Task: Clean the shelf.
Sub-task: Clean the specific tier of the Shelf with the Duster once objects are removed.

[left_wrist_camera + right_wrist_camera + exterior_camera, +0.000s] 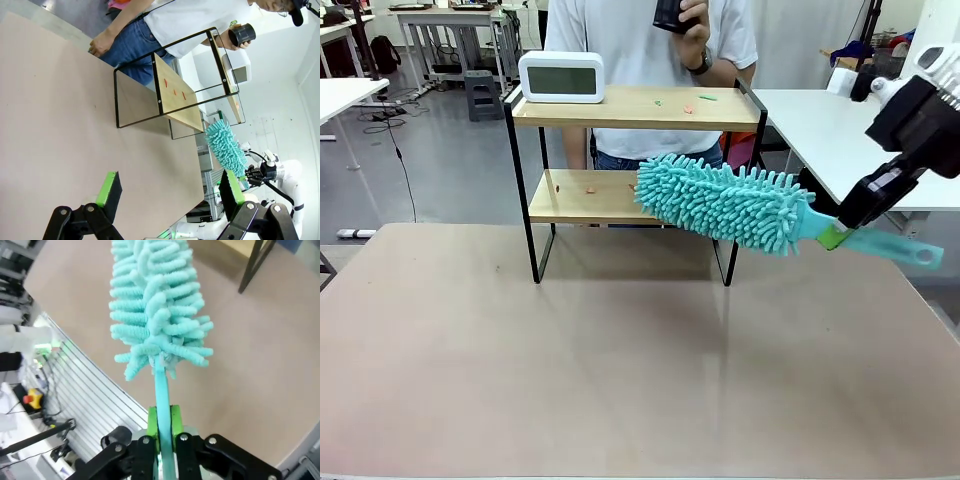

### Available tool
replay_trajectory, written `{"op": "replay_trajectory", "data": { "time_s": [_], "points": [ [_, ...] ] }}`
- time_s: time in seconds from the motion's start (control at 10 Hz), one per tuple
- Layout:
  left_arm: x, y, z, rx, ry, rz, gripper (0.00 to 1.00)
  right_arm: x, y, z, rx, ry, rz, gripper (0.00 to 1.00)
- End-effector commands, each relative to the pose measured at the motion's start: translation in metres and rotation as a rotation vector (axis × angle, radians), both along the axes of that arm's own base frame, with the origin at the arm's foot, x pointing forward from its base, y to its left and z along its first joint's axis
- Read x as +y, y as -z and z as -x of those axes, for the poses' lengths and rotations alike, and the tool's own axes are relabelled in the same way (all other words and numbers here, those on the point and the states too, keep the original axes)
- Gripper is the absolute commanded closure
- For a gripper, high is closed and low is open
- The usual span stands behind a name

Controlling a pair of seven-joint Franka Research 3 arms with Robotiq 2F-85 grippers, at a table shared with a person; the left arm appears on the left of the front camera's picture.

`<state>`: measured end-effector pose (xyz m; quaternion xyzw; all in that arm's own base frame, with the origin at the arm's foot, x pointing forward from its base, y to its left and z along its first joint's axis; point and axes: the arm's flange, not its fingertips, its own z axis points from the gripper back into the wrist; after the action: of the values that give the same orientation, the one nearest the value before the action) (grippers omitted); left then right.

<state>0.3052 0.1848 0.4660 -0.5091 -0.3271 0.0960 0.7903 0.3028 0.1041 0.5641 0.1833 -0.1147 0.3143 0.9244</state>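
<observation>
Turquoise chenille marks the duster point(725, 203), which is gripped by its flat handle between the right fingers point(832, 237). These are closed firmly on the handle just behind the fluffy head. In the right wrist view the handle point(161, 385) is seen pinched between the two green pads point(152, 421). The duster is held tilted, its head reaching in over the right part of the lower board of the shelf point(635, 108); whether the strands touch the wood cannot be told.

The shelf is set upright at the far middle of the counter point(620, 380). A white digital clock point(561, 77) is placed at the left end of its top board, and small green and orange scraps point(692, 104) are scattered toward the right end. A few orange specks point(588, 190) are seen on the lower board.

The left fingers point(109, 187) are spread wide and hold nothing, well apart from the shelf, above bare counter.

A person is seen behind the shelf, with a black cup point(672, 15) held up in one hand point(692, 22) and the other hand point(102, 44) laid at the counter's far edge
</observation>
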Motion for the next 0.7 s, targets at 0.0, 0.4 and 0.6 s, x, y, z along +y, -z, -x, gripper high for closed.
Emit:
{"op": "replay_trajectory", "data": {
  "time_s": [0.0, 0.4, 0.6],
  "points": [
    [-0.004, 0.002, 0.001, -0.03, 0.001, 0.005, 0.0, 0.002, -0.001, 0.001, -0.005, 0.007, 0.001, 0.88],
    [-0.004, 0.002, 0.001, -0.03, 0.001, 0.005, 0.0, 0.054, 0.015, -0.057, -0.042, 0.25, 0.065, 0.88],
    [-0.004, 0.002, 0.001, -0.03, 0.001, 0.005, 0.0, 0.082, 0.03, -0.073, -0.045, 0.393, 0.07, 0.88]
  ]
}}
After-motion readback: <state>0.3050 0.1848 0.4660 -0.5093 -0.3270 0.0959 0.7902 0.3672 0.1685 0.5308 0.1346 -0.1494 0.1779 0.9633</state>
